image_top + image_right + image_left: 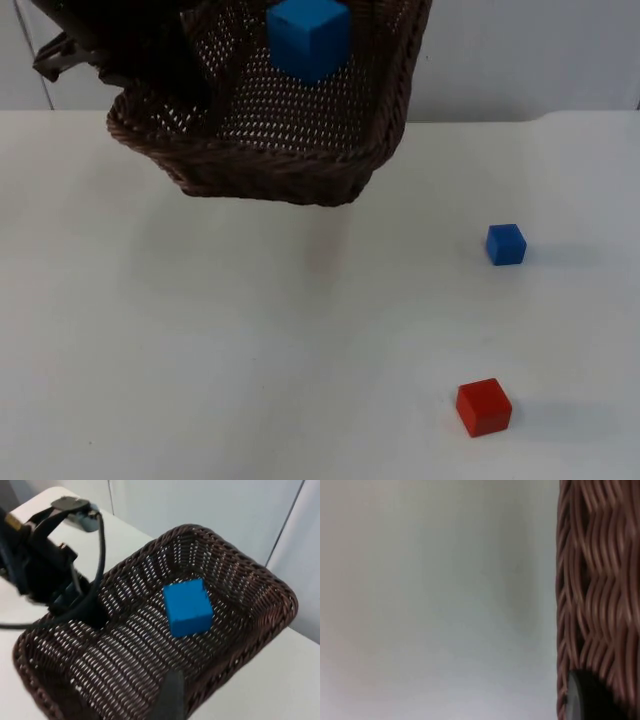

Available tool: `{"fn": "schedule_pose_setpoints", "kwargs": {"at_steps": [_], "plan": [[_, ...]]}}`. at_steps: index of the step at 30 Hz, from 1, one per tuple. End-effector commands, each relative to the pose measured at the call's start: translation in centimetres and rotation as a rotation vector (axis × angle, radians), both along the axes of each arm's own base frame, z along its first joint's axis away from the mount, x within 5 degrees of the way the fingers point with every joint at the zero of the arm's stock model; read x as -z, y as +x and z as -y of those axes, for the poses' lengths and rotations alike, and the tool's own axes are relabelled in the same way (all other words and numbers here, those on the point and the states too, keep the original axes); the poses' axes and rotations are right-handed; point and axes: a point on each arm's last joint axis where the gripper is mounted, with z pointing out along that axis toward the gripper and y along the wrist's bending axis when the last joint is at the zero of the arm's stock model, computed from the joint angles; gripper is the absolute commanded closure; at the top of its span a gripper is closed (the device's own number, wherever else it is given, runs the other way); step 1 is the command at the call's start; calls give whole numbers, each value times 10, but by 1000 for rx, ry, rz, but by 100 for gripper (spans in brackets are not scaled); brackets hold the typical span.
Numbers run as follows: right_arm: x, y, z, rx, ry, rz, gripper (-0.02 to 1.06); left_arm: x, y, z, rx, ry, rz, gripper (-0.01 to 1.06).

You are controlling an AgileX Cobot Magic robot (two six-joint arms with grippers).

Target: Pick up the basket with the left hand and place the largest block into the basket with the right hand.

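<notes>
Basket [300,150] of dark brown wicker hangs above the table [200,380], held at its left rim by the left gripper [92,612], jaws pinching the weave. Inside the basket lies the large blue block [308,38]. Right of the basket, on the table, sit a small blue block [506,244] and a red block [484,407]. The right wrist view looks down into the basket; the right gripper's jaw state cannot be told. No writing is readable.

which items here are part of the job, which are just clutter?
Job: basket, held up off the table by the left gripper at its rim; large blue block lying inside it.
Lying about: small blue block; red block, both on the table.
</notes>
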Motion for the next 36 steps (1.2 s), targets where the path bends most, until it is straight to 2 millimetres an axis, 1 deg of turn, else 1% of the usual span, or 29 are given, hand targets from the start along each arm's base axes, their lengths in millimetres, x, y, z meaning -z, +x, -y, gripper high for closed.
{"fn": "schedule_pose_setpoints", "kwargs": {"at_steps": [1, 3, 4, 6, 7, 9, 10, 15, 18, 21, 22, 23, 29, 30, 32, 34, 36], "plan": [[1, -10, 6, -3, 36, 36, 33, -2, 3, 1, -18, -28, 26, 105], [5, -22, 15, -5, 58, 56, 33, 5, 7, 1, -30, -23, 26, 105], [5, -22, 15, -5, 58, 56, 33, 5, 7, 1, -30, -23, 26, 105], [12, -33, 23, -6, 62, 49, 33, 12, 10, 1, -31, -21, 23, 105], [12, -38, 26, -6, 65, 53, 33, 19, 13, 1, -37, -18, 14, 105], [15, -45, 32, -7, 69, 58, 33, 26, 15, 1, -42, -17, 2, 105], [15, -45, 32, -7, 69, 58, 33, 26, 15, 1, -42, -17, 2, 105], [10, -63, 44, -10, 118, 92, 33, 54, 20, 4, -41, -12, -47, 105], [9, -69, 49, -10, 125, 102, 33, 62, 22, 7, -24, -12, -45, 105], [8, -80, 58, -11, 136, 117, 33, 76, 24, 15, -16, -20, -58, 105], [8, -80, 58, -11, 136, 117, 33, 76, 24, 15, -16, -20, -58, 105], [9, -84, 60, -11, 137, 118, 33, 81, 25, 17, -13, -15, -60, 105], [8, -109, 79, -13, 161, 156, 33, 105, 24, 40, 23, 9, -54, 105], [8, -109, 79, -13, 161, 156, 33, 105, 24, 40, 23, 9, -54, 105], [7, -119, 87, -14, 173, 172, 33, 110, 24, 43, 22, 12, -54, 105], [6, -132, 97, -14, 192, 200, 33, 120, 24, 49, 22, 15, -64, 105], [6, -133, 98, -14, 193, 203, 33, 122, 24, 50, 16, 11, -67, 105]]}}
